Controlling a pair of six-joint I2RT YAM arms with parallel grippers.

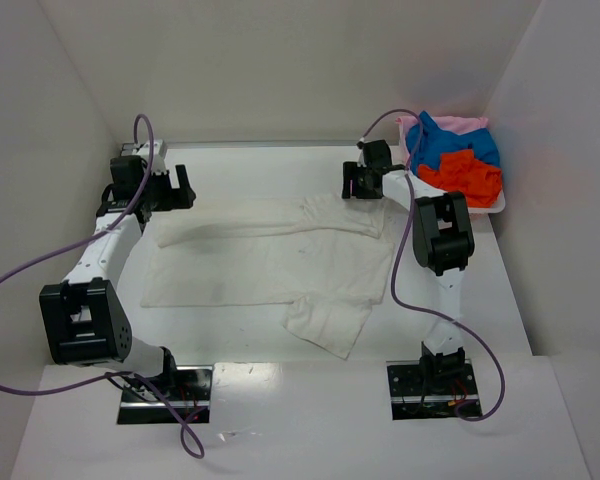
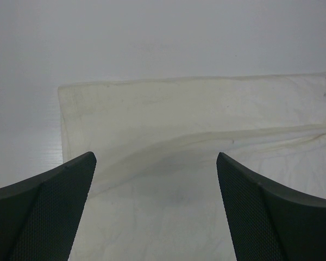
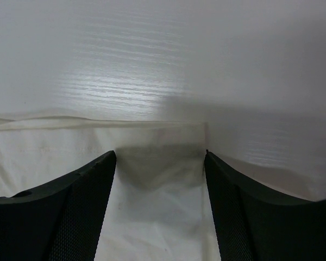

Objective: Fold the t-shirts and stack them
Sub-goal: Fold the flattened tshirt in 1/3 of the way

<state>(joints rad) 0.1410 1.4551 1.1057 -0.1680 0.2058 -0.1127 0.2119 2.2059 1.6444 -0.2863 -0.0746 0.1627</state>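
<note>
My left pincer (image 1: 170,188) hangs wide open over the left end of the off-white t-shirt (image 1: 260,262), gripping nothing; from that wrist I see the cloth's corner and hem beyond my fingers (image 2: 43,212). My right pincer (image 1: 363,182) stands parted at the shirt's far right corner, a finger on either side of that corner and not pinched on it. The shirt lies spread on the bench (image 1: 260,170) between my arms, its far strip folded over, one sleeve (image 1: 325,325) poking toward my bases. The blue t-shirt (image 1: 450,145), orange-red t-shirt (image 1: 465,175) and pale pink t-shirt (image 1: 460,123) lie heaped in the white tray (image 1: 495,208) at far right
</note>
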